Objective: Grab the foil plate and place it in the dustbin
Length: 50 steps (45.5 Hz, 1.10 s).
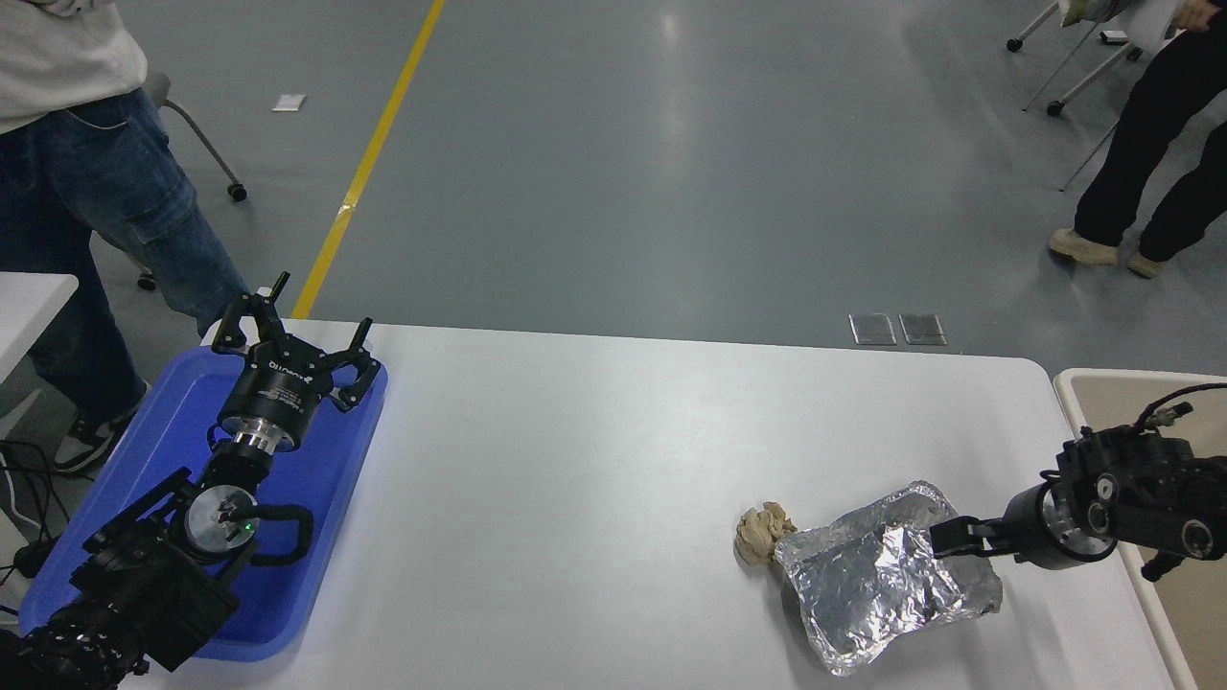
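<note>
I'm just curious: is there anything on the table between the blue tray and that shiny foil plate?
Mostly bare white table in the head view; only a small tan paper wad lies there, touching the foil plate, far from the blue tray.

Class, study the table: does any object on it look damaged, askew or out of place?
Yes. The foil plate is crumpled and wrinkled, lying askew near the table's right end, with a small tan paper wad touching its left corner. The right gripper is at its right edge.
</note>
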Each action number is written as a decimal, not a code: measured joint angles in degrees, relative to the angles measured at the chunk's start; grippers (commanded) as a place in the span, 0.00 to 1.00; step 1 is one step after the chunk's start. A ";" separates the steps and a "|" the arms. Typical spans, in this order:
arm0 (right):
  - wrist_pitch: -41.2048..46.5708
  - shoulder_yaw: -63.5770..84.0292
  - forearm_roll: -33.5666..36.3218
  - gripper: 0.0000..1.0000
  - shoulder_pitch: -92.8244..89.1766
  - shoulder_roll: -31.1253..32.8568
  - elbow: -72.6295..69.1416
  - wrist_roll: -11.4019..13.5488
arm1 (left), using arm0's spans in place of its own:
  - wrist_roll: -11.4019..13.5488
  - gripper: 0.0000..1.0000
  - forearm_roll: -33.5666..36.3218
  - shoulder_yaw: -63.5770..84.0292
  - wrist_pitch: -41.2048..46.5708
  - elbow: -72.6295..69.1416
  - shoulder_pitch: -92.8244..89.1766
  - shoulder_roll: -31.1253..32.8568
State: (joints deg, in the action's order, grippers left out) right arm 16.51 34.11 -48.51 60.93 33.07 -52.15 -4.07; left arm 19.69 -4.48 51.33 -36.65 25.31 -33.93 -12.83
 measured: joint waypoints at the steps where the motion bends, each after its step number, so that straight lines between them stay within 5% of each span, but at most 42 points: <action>1: -0.21 0.00 0.00 0.82 -0.14 -0.02 0.00 -0.09 | 0.00 1.00 0.00 0.00 0.00 0.00 0.00 0.00; 4: -0.71 0.00 0.00 0.72 -0.47 -0.05 0.03 -0.32 | 0.00 1.00 0.00 0.00 0.00 0.00 0.00 0.00; 8: -1.41 0.00 0.00 0.41 -0.83 -0.10 0.07 -0.49 | 0.00 1.00 0.00 0.00 0.00 0.00 0.00 0.00; 13: -2.22 0.18 -0.06 0.34 -1.33 -0.14 0.09 -0.60 | 0.00 1.00 0.01 0.00 0.00 0.00 0.00 0.00; 19: -2.88 0.40 -0.90 0.12 -1.63 -0.14 0.10 -0.67 | 0.00 1.00 0.02 0.00 0.00 0.00 0.00 0.00; 27: -3.47 0.52 -2.34 0.00 -1.67 -0.13 0.11 -0.78 | 0.00 1.00 0.02 0.00 0.00 0.00 0.00 0.00; 50: -3.90 0.60 -3.45 0.00 -1.14 0.02 -0.04 -3.14 | 0.00 1.00 0.01 0.00 0.00 0.00 0.00 0.00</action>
State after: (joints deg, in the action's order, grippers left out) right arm 12.61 34.71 -51.97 59.78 33.09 -52.19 -7.21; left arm 19.68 -4.47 51.33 -36.65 25.31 -33.93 -12.83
